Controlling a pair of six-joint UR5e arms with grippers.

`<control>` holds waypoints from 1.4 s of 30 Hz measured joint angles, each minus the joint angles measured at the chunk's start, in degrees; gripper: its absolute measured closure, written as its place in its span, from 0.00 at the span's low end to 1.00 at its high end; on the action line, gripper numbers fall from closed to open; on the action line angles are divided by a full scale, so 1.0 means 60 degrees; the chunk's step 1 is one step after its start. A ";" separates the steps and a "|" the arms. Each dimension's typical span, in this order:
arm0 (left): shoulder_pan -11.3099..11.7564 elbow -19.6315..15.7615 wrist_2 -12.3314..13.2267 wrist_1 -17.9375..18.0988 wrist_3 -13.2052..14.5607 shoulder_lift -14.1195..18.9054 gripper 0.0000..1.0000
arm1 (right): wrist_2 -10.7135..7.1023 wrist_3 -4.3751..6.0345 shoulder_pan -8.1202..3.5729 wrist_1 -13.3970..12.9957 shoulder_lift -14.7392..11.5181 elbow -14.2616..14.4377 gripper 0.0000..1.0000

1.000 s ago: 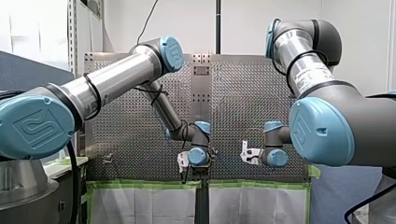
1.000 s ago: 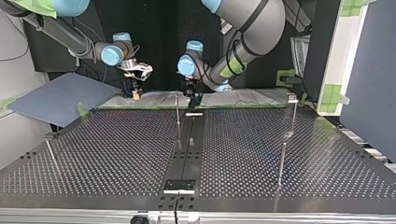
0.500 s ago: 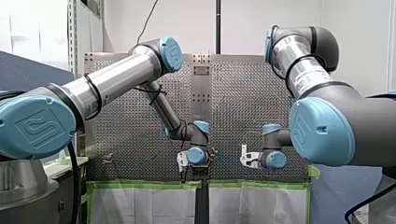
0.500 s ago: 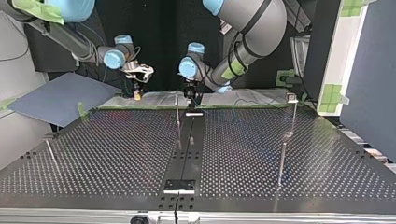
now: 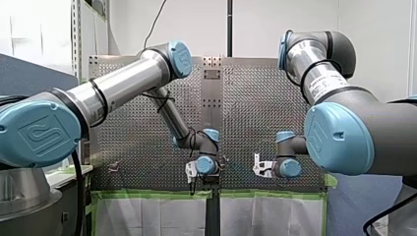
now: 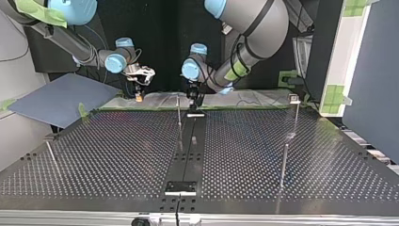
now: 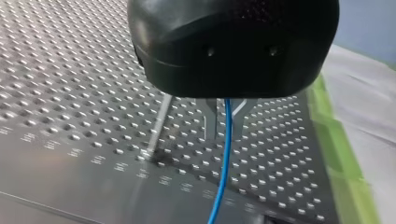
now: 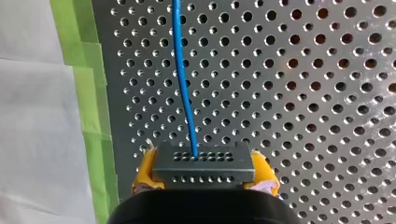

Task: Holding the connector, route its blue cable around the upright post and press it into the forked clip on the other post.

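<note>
Right, the connector (image 8: 204,164) sits squarely in my right gripper (image 8: 204,171). It is a grey block with rows of small holes, pinched from both sides by the yellow pads (image 8: 144,173). The blue cable (image 8: 184,84) leaves the middle of its face and runs straight ahead of the gripper with a slight bend, above the perforated table (image 8: 303,93). Along the table's edge beside it lies a strip of green tape (image 8: 91,93), and past that a white sheet (image 8: 37,116).

Over to my left gripper (image 7: 225,135): its two metal fingers (image 7: 210,123) stand narrowly apart. The cable passes down between them with a sliver of gap on either side, so it looks threaded through rather than pinched. Just beside those fingers a thin upright post (image 7: 158,128) rises off the table, apart from the cable.

Now the top view, where both grippers hang over the table's far edge. My right gripper is at nine o'clock of my left one, well apart from it. The upright post stands near my left gripper, at about seven o'clock of it. Out at three o'clock, well apart from both grippers, stands the other post (image 6: 295,115) with the forked clip (image 6: 294,98) on top. A third post (image 6: 284,162) stands at about six o'clock of that one, nearer the camera.
</note>
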 joint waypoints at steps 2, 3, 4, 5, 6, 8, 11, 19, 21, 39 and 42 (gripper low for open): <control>0.0008 0.0059 0.0028 -0.0066 -0.0023 -0.0089 0.80 | 0.0004 0.0004 -0.0002 -0.0015 0.0003 -0.0032 1.00; 0.0014 0.0107 0.0050 -0.0091 -0.0032 -0.0125 0.80 | 0.0009 0.0003 -0.0003 -0.0009 0.0003 -0.0051 1.00; 0.0018 0.0157 0.0064 -0.0112 -0.0037 -0.0142 0.80 | 0.0017 0.0001 -0.0005 0.0000 0.0004 -0.0071 1.00; 0.0023 0.0216 0.0075 -0.0141 -0.0043 -0.0154 0.80 | 0.0030 0.0000 -0.0008 0.0017 0.0004 -0.0098 1.00; 0.0031 0.0298 0.0089 -0.0188 -0.0053 -0.0164 0.80 | 0.0036 -0.0002 -0.0009 0.0029 0.0004 -0.0117 1.00; 0.0043 0.0398 0.0110 -0.0249 -0.0063 -0.0173 0.80 | 0.0049 0.0000 -0.0011 0.0047 0.0005 -0.0161 1.00; 0.0069 0.0568 0.0153 -0.0334 -0.0070 -0.0175 0.80 | 0.0088 0.0013 -0.0012 0.0051 0.0005 -0.0232 1.00; 0.0156 0.0757 0.0325 -0.0361 -0.0203 -0.0178 0.80 | 0.0347 0.0045 -0.0034 0.0089 0.0019 -0.0505 1.00; 0.0184 0.0761 0.0368 -0.0358 -0.0223 -0.0178 0.80 | 0.0394 0.0044 -0.0042 0.0141 0.0020 -0.0605 1.00; 0.0403 0.1140 0.1178 -0.0332 -0.1022 -0.0179 0.67 | 0.0471 -0.0008 -0.0073 0.0474 0.0049 -0.1262 1.00; 0.0427 0.1165 0.1306 -0.0317 -0.1315 -0.0179 0.67 | 0.0559 -0.0021 -0.0142 0.0465 0.0055 -0.1287 1.00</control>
